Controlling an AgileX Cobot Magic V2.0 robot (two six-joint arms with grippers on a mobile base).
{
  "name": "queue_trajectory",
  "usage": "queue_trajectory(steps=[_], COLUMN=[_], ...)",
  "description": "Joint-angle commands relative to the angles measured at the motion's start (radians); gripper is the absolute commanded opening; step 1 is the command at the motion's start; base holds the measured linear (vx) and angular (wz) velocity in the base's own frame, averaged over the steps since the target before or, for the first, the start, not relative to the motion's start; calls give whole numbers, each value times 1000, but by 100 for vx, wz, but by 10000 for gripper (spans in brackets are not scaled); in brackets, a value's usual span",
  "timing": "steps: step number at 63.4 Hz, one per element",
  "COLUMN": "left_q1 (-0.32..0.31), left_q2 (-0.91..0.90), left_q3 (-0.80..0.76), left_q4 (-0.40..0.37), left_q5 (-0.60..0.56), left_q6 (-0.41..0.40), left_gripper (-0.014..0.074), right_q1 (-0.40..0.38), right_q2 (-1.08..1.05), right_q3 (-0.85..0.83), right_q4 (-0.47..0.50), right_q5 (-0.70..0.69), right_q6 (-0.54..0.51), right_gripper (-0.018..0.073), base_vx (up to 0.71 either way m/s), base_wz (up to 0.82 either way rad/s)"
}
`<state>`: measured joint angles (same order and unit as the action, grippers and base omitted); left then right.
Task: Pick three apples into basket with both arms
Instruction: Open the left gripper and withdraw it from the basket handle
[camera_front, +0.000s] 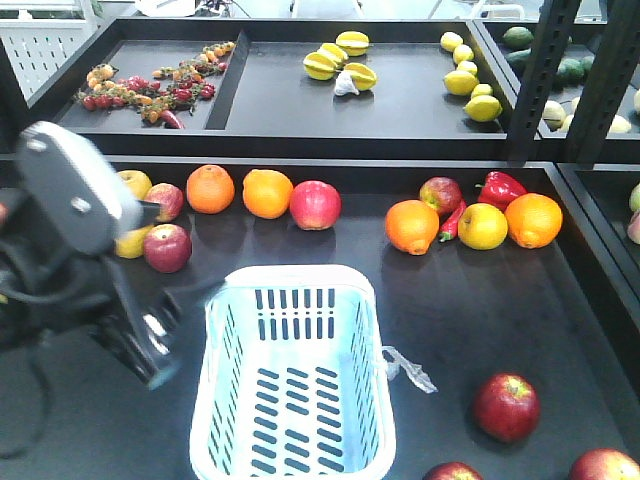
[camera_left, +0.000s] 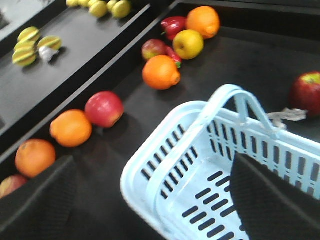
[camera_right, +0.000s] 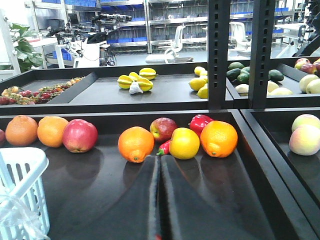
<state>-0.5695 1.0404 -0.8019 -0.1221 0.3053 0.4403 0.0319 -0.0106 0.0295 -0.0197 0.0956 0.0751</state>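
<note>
Black table (camera_front: 450, 300) bears your basket (camera_front: 292, 273), apples (camera_front: 506, 406) to its right; left tool (camera_left: 152, 160) spread apart, right tool (camera_right: 160, 167) pressed together.

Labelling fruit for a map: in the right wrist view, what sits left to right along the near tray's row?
Far-left orange, second orange, pinkish-red apple, third orange, red-yellow apple, yellow apple, rightmost orange.

The dark counter (camera_front: 480, 300) carried the pale basket (camera_front: 295, 275) near its front middle, three dark red apples (camera_front: 506, 406) to the basket's right (two cut by the frame edge), and along the back oranges (camera_front: 210, 188), a pinkish-red apple (camera_front: 315, 204) and a red pepper (camera_front: 500, 187).
</note>
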Motion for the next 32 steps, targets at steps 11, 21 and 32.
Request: queue_trajectory(steps=[11,21,32], left_q1=[160,249,282], left_q2=[-112,-165,-234], left_q3=[-21,-21,-21], left_q4=[104,224,311], left_q5=[24,98,184], left_q6=[-264,-422,-547], left_gripper=[593,593,593], right_q1=[3,3,3], right_q2=[-11,-11,-11], right_q3=[13,13,13], right_q4=[-6,-6,-6], right_q5=[-78,-78,-78], right_q6=[-7,-7,-7], right_gripper=[-9,-9,-9], base_vx=[0,0,0], base_wz=[0,0,0])
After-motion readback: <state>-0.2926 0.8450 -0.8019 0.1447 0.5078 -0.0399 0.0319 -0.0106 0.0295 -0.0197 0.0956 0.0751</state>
